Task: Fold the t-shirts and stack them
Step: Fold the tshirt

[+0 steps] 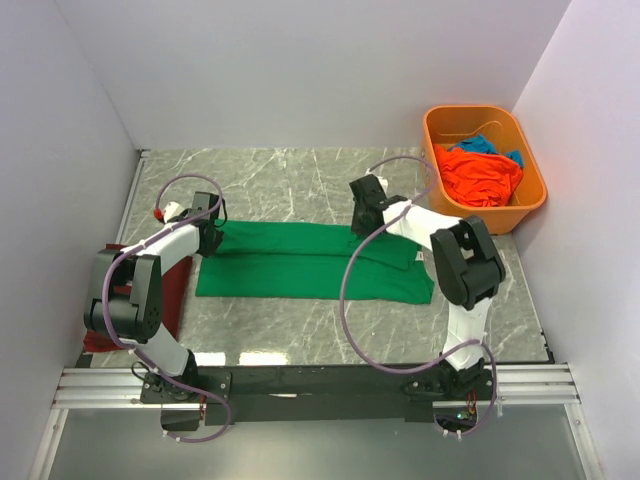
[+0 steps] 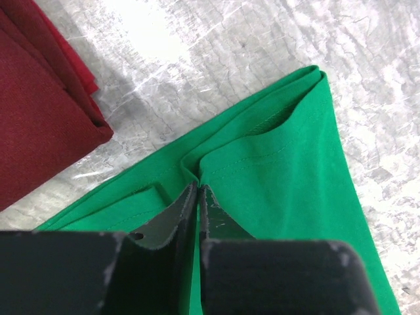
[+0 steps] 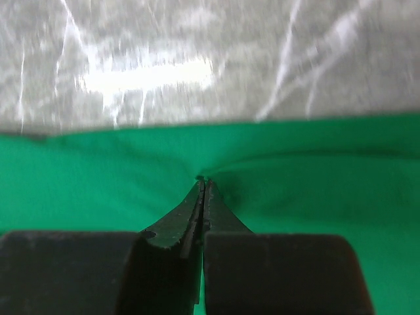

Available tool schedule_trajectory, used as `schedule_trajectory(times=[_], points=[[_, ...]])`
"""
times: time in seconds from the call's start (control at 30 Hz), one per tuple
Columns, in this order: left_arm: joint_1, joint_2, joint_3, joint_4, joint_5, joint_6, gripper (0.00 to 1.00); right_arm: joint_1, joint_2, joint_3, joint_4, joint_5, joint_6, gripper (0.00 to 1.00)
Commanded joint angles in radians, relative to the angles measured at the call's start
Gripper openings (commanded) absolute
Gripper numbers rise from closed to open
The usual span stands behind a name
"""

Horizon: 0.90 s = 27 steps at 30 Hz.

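Top view: a bright green cloth t-shirt [image 1: 310,265] lies as a long folded band mid-table. A folded dark red t-shirt [image 1: 176,290] lies near its left end, and a rigid orange plastic tub [image 1: 432,140] stands far right.

Left wrist: the left gripper [image 2: 198,187] is closed, pinching a green seam.

Right wrist: the right gripper [image 3: 205,180] is closed on the far edge.

Judged mid-fold; the right arm is moving while the left stays still. Grey marbled tabletop [image 1: 300,175] shows beyond that edge.

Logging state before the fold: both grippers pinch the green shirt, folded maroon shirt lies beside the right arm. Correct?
No. Top external shows the folded maroon shirt beside the left arm, not the right. Left gripper and right gripper do pinch the green shirt.
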Motion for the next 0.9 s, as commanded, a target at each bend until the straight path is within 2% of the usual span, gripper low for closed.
schedule_trajectory(times=[0.0,0.4,0.87], points=[[0.004,-0.024,-0.005,0.021,0.006,0.017,0.1,0.01,-0.13,-0.048,0.031,0.003,0.017,0.0],[0.02,-0.038,-0.024,0.031,0.008,0.02,0.06,0.053,-0.327,-0.255,0.072,-0.04,0.06,0.0],[0.029,-0.055,-0.056,0.078,0.015,0.038,0.03,0.117,-0.48,-0.474,0.166,-0.034,0.154,0.0]])
